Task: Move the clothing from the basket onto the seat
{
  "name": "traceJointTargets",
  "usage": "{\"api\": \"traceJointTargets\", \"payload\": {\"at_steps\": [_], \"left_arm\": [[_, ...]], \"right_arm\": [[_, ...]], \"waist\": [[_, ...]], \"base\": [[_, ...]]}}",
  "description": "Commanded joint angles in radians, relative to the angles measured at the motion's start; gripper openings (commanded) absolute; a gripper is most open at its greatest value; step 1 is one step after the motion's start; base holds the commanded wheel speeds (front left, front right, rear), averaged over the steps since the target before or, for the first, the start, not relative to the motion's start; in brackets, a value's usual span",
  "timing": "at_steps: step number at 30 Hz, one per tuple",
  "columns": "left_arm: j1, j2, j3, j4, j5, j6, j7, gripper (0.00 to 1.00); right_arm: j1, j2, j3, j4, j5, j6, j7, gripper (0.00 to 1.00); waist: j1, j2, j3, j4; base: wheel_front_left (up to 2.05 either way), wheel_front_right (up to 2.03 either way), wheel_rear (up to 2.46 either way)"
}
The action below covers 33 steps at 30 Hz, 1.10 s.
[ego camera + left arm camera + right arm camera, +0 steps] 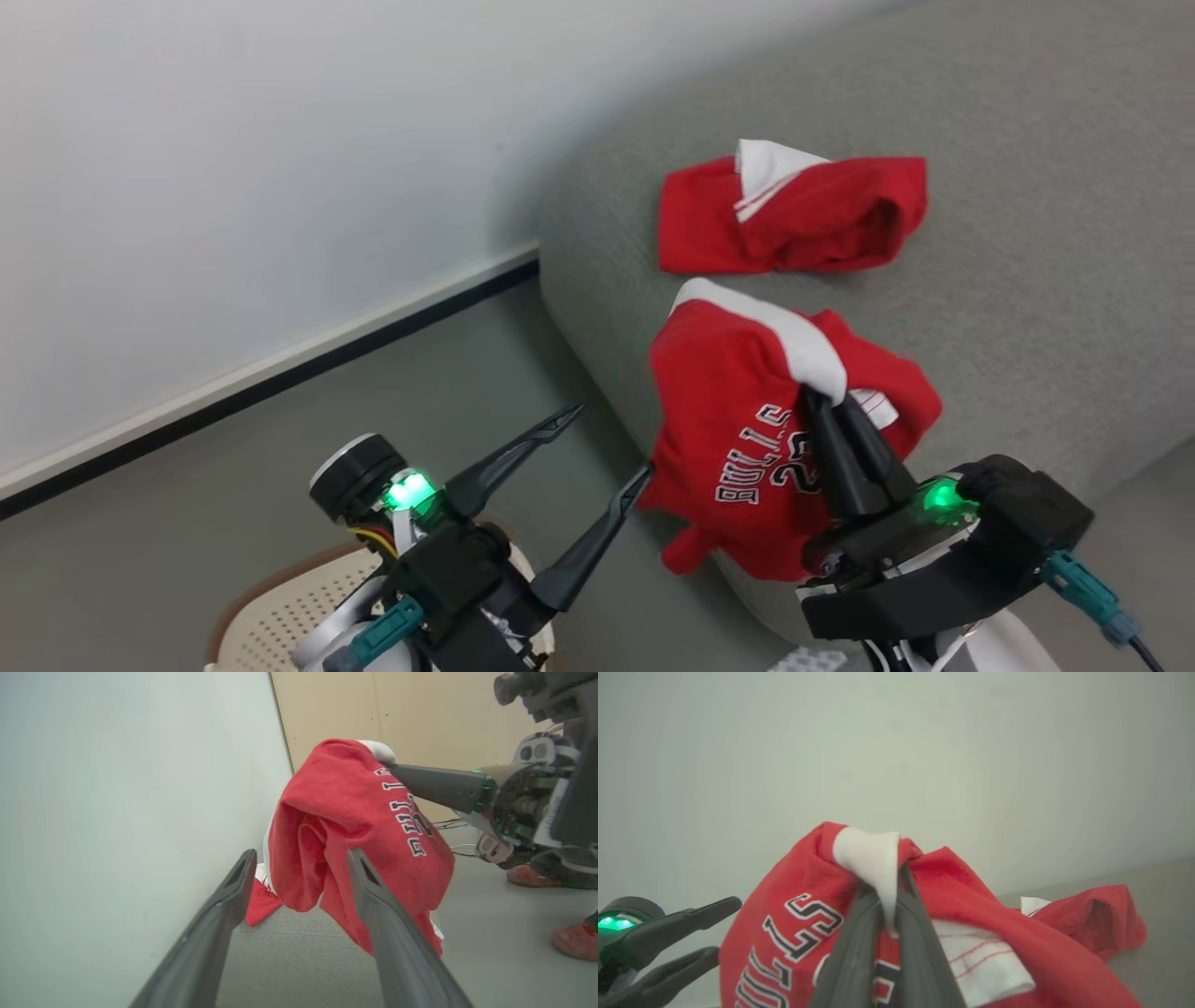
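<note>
1 red garment (pixel 794 215) already lies on the seat (pixel 1027 280). The BULLS 23 jersey (pixel 738 420) hangs at the seat's edge, pinched tight in the right end effector (pixel 820 397). The left end effector (pixel 611 441) gapes wide, empty, above the basket (pixel 280 597). Released here, the jersey would likely slide off onto the floor (pixel 420 420).

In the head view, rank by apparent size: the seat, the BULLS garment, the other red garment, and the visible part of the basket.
1. seat
2. BULLS garment, held up nearer the camera, so its lead over the next is unsure
3. other red garment
4. basket, only partly in view
</note>
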Motion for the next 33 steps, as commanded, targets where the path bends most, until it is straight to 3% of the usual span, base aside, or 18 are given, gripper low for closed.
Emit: {"api": "traceJointTargets", "payload": {"at_steps": [1,18,33], "left_arm": [[-0.022,0.003,-0.01,-0.003,0.003,-0.008,0.001,1.0],[-0.15,-0.015,-0.124,0.082,-0.042,-0.049,-0.026,1.0],[-0.17,0.031,-0.122,0.068,-0.049,-0.04,0.001,1.0]], "right_arm": [[0.012,0.011,-0.017,-0.014,-0.012,0.0,-0.001,0.0],[0.114,0.095,-0.167,-0.13,-0.101,0.0,-0.001,0.0],[0.027,0.131,-0.23,-0.079,-0.094,0.0,-0.001,0.0]], "waist": [[0.0,-0.0001,0.068,-0.069],[0.0,-0.0001,0.153,-0.096],[0.0,-0.0001,0.236,-0.09]], "base": [[0.0,0.0,0.0],[0.0,0.0,0.0],[0.0,0.0,0.0]]}}
